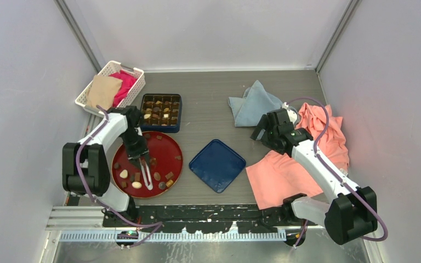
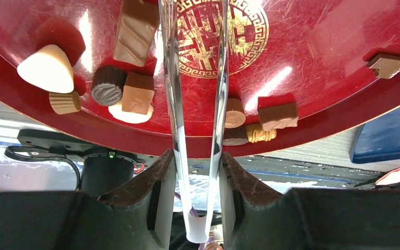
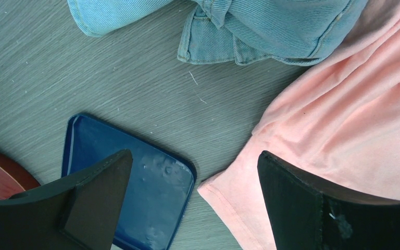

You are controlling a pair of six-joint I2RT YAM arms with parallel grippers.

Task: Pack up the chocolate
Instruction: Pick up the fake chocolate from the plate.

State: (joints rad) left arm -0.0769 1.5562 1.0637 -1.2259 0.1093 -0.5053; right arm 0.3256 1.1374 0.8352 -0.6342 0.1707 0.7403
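Left fingers (image 2: 147, 204) pinch the tongs (image 2: 173, 104) over the chocolate (image 2: 138, 92); right fingers (image 3: 95, 194) spread. Light, slick, probably brittle: squeeze flat sides gently.

The left arm (image 1: 102, 131) and right arm (image 1: 315, 161) show white links, black joints and purple cables (image 1: 77, 156).
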